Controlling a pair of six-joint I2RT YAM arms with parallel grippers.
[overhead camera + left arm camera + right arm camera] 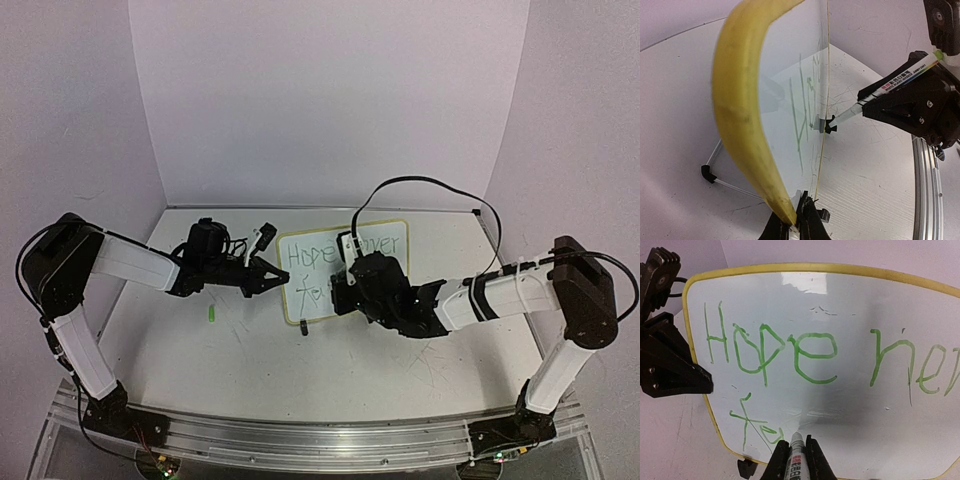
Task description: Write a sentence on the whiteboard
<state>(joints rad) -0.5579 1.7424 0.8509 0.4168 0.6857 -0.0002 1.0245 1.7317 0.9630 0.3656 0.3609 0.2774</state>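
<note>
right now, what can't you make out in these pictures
- Right wrist view: the sentence runs off the right edge partway through its second word; the marker in the right hand covers where the second line ends.
- Top view: the right hand hides the middle of the whiteboard; the green speck is too small to identify.
- Left wrist view: the whiteboard is nearly edge-on, its rim blurred, so the words are unreadable.

2 arms, same build. Left arm (130, 262) and right arm (510, 295): white tube-like links, black rounded joints, black bases (105, 408). Left end effector (278, 278) is matte black and angular, with 2 narrow black fingers (776, 231). Right end effector (345, 285) is also black, with small silver screws (930, 104) in its housing. Long black cable (420, 183) loops above the right arm. Thinner black cable (20, 262) at the left shoulder.
</note>
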